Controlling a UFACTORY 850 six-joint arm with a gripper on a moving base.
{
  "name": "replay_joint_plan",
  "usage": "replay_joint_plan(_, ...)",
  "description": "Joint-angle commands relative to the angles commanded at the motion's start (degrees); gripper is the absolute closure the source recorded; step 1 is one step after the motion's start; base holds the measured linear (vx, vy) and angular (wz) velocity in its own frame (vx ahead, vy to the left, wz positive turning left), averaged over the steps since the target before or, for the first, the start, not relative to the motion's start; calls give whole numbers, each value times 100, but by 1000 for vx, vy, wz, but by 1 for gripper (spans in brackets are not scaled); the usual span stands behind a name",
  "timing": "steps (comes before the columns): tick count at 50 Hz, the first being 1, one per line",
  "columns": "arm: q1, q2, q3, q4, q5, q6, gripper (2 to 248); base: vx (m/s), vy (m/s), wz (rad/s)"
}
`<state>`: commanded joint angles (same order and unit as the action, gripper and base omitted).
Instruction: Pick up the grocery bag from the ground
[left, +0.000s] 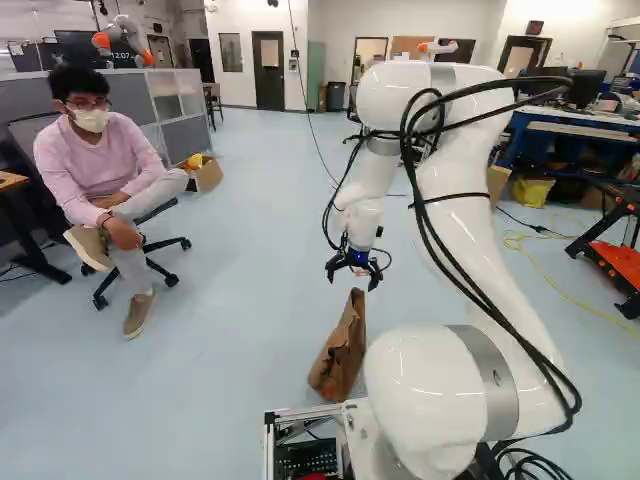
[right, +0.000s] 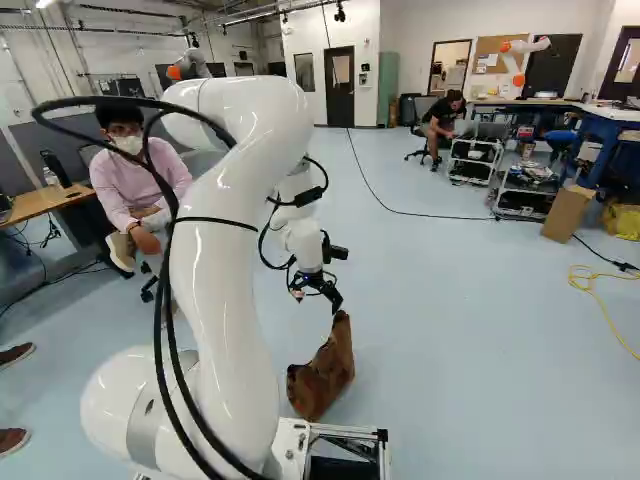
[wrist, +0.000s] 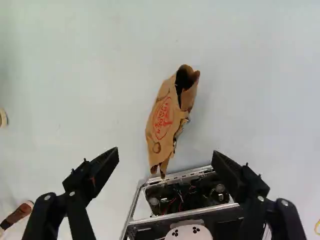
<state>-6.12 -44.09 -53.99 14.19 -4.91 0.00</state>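
Pale floor (left: 230, 300) all round. Blue workbench (left: 565, 128) approx. 2 o'clock in L base view. White arm (left: 460, 165) rises from approx. 5 o'clock, same view. Base frame (left: 295, 412) at its 6-7 o'clock. Brown paper grocery bag (left: 338, 355) on floor, tilted, mouth up, just beyond frame at its 1 o'clock; also 6 o'clock from gripper (left: 352, 278), apart from it. Wrist view (gripper's fwd = 12): bag mostly 12 o'clock, gripper (wrist: 165, 151) released, fingers wide apart, nothing gripped.
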Motion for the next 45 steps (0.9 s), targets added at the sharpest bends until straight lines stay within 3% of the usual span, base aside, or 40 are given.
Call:
replay_joint_plan(16, -371, -725, -488, 0, 0, 0, 3, 0, 0, 0)
replay_joint_plan(45, -494, -1972, -1381, 0, 0, 0, 3, 0, 0, 0)
